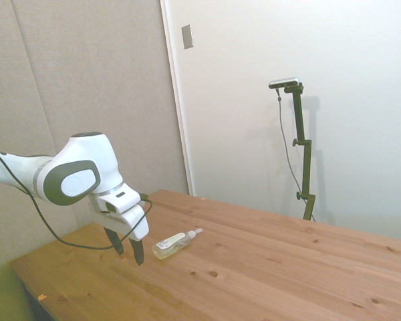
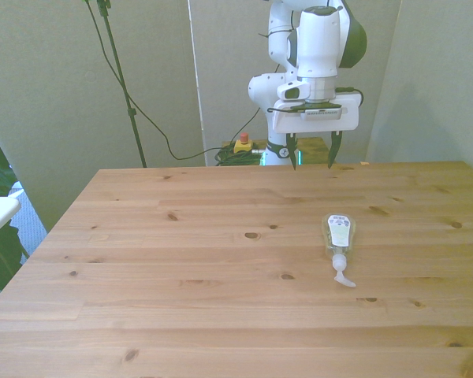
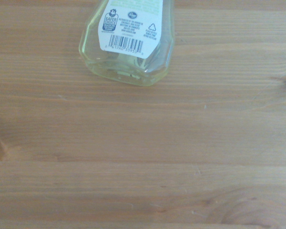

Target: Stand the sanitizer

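Fingers of the gripper (image 2: pixel 312 161) stand well apart and hold nothing; both dark tips point down and there is only air between them. In the side view the gripper (image 1: pixel 128 251) hangs a little above the wooden table (image 1: pixel 267 267), just beside the base end of the sanitizer (image 1: pixel 176 244), without touching it. The sanitizer bottle (image 2: pixel 340 234) lies flat on its side on the table (image 2: pixel 181 268), toward the front view's right, with its white pump top pointing away from the arm and its base turned toward the gripper. The wrist view shows only this base end of the sanitizer (image 3: pixel 128 43), with yellowish liquid inside and the white label with a barcode facing up; the rest of that picture is bare wood. So, in my judgement, the task is at its very beginning: the bottle is not grasped, not lifted and not standing. What is left is nearly everything: the gripper must come over the bottle, close on its body, turn it until the base is down, set it on the table and let go. The bottle is slim and the liquid can shift inside, so I think it may tip again if the release is not gentle.
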`<state>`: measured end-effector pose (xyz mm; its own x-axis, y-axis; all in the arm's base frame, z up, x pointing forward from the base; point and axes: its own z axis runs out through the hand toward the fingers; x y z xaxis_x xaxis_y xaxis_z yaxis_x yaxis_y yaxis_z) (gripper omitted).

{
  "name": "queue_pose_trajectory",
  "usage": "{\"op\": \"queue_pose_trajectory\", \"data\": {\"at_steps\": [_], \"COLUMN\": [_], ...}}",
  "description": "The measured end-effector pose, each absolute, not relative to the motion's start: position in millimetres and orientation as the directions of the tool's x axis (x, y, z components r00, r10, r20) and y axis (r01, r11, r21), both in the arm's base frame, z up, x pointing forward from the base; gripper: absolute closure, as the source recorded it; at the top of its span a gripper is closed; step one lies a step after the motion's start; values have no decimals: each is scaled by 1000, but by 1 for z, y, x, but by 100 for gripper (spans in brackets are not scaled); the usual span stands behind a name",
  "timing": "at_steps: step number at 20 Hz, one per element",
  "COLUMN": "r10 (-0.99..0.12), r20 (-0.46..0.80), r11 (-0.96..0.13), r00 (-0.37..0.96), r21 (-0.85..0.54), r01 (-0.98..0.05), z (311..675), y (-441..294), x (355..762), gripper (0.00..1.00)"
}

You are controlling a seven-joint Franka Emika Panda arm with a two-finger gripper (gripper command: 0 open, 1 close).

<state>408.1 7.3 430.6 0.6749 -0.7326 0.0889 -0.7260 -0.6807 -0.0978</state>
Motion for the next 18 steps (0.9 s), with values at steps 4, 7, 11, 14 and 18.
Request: {"op": "queue_pose_trajectory", "data": {"at_steps": [4, 7, 11, 14, 18], "r10": [-741, -763, -795, -817, -835], "r20": [107, 151, 204, 219, 209], "r11": [-672, -646, -605, -573, -546], "r00": [663, 628, 571, 533, 509], "r21": [-120, -175, -207, -203, -208], "r01": [-731, -743, -769, -794, -811], "z": [436, 446, 443, 428, 405], "y": [8, 17, 30, 32, 38], "x": [415, 448, 511, 559, 612], "gripper": [0, 0, 0, 0, 0]}}
